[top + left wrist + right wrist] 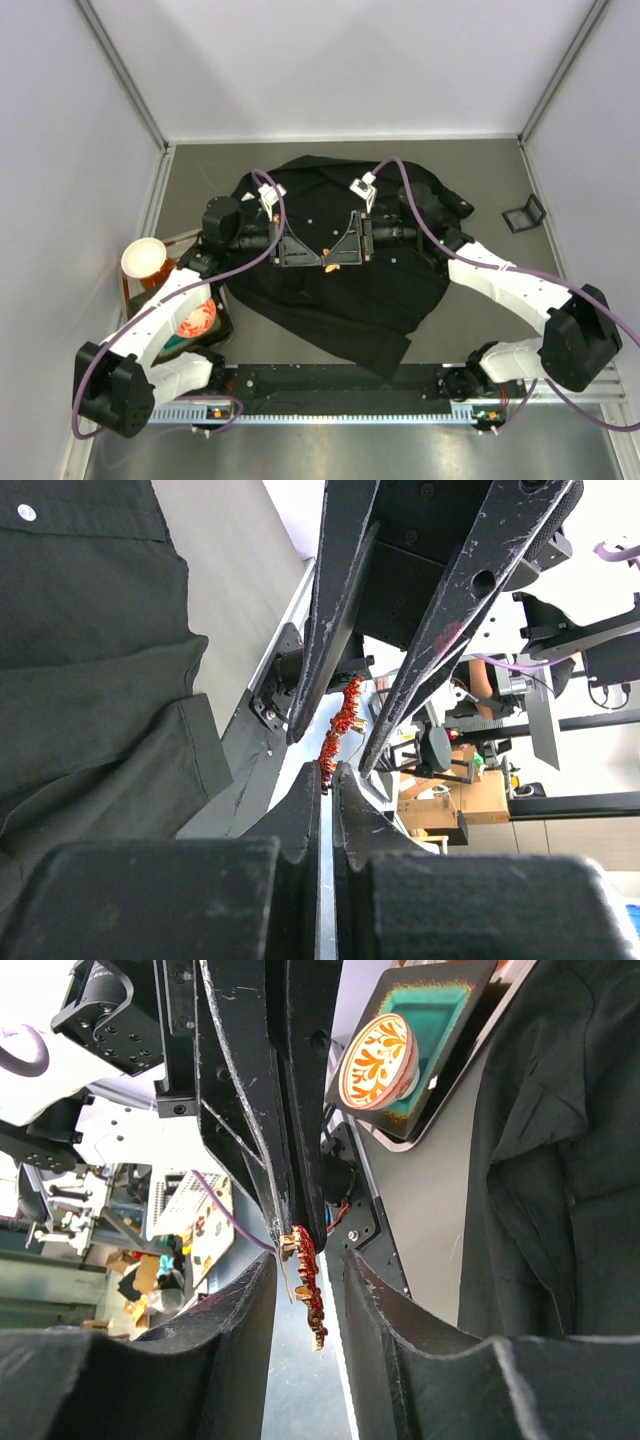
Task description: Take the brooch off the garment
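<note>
The left gripper [320,263] pinched the tiny red-orange leaf-shaped brooch [333,267], seemingly for the right gripper [347,260], jaws apart at three o'clock, to take

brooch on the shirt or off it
Off: the brooch is pinched by the shut left gripper, hanging clear of the garment in both wrist views.

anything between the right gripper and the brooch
Nothing visible. The brooch hangs from the shut tips of the left gripper, in the gap between the open fingers of the right gripper.
</note>
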`<act>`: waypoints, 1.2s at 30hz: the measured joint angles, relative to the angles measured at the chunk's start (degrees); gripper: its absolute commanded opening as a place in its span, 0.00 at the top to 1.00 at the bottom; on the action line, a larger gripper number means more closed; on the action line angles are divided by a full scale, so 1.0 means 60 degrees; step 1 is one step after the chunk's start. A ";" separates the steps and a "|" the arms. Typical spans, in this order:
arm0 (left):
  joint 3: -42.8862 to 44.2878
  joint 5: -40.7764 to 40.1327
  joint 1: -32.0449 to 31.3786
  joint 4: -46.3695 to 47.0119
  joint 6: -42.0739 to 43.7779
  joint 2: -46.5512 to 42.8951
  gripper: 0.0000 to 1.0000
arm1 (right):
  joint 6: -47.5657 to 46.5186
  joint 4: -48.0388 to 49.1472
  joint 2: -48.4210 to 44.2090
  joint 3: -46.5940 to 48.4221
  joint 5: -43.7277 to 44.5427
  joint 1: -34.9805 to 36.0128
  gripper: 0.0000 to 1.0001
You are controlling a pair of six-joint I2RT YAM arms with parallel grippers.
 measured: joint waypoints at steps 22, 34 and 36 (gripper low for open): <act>-0.0324 0.0200 0.0146 0.1235 -0.1151 -0.0004 1.00 | 0.0197 0.0550 0.0000 -0.0011 0.0040 0.0007 0.77; -0.0535 0.0204 0.0197 0.2069 -0.1974 -0.0004 1.00 | 0.0401 0.0998 -0.0004 -0.0076 0.0404 0.0193 0.73; -0.0579 0.0200 0.0211 0.2251 -0.2102 -0.0004 1.00 | 0.0503 0.1246 -0.0026 -0.0175 0.0506 0.0248 0.74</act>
